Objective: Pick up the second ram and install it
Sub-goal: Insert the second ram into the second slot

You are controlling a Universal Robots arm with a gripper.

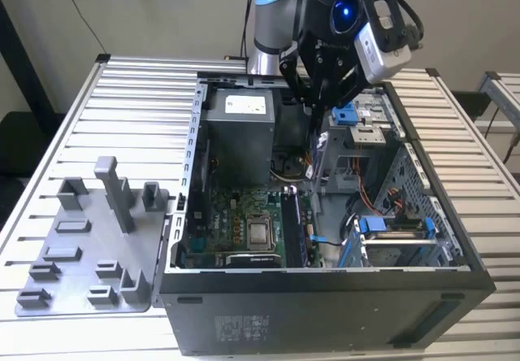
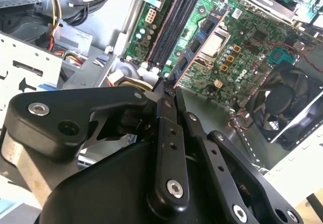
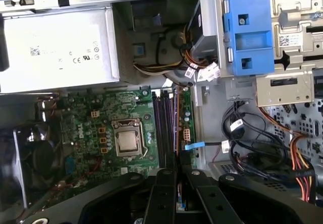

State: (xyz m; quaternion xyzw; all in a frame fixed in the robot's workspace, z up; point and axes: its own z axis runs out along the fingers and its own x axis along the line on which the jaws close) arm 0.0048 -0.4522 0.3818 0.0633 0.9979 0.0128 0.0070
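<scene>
My gripper [image 1: 316,110] hangs over the open PC case [image 1: 325,308], above the motherboard. Its black fingers are shut on the second ram [image 3: 176,133], a thin dark stick that appears edge-on in the first wrist view. In the second wrist view the ram [image 2: 199,42] reaches out from the gripper [image 2: 169,85], with dark chips on its face and a reddish edge. It hovers above the long black memory slots [image 3: 164,128] [image 2: 171,27], roughly in line with them and lifted off the board. The gripper [image 3: 176,171] sits just over the slots' end nearest the power supply.
A grey holder with upright pegs [image 1: 89,247] stands on the slatted table at the exterior view's left. Inside the case are the power supply [image 3: 55,47], CPU socket [image 3: 126,141], a black fan [image 2: 287,103], a blue drive bracket [image 3: 247,32] and cable bundles [image 3: 252,133].
</scene>
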